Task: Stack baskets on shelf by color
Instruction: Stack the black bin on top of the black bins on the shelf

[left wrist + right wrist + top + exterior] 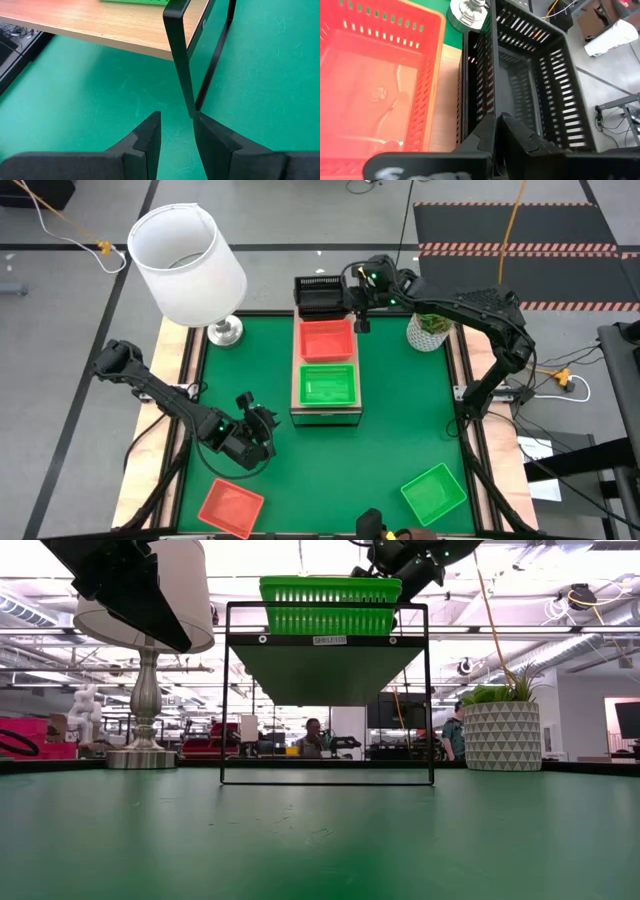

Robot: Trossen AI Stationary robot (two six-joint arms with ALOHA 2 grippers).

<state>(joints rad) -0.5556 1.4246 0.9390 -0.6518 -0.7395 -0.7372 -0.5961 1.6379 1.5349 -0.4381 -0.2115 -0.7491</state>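
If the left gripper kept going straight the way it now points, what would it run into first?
Probably the black leg of the shelf: in the left wrist view it stands in line just ahead of the left gripper, whose jaws are slightly apart. Depth is uncertain.

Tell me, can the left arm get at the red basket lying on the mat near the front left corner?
Probably yes. The left gripper hangs empty behind the red basket, fingers apart, with only bare green mat between them.

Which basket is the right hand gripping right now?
The black basket at the shelf's far end; the right hand pinches its near wall. The red and green ones beside it sit untouched.
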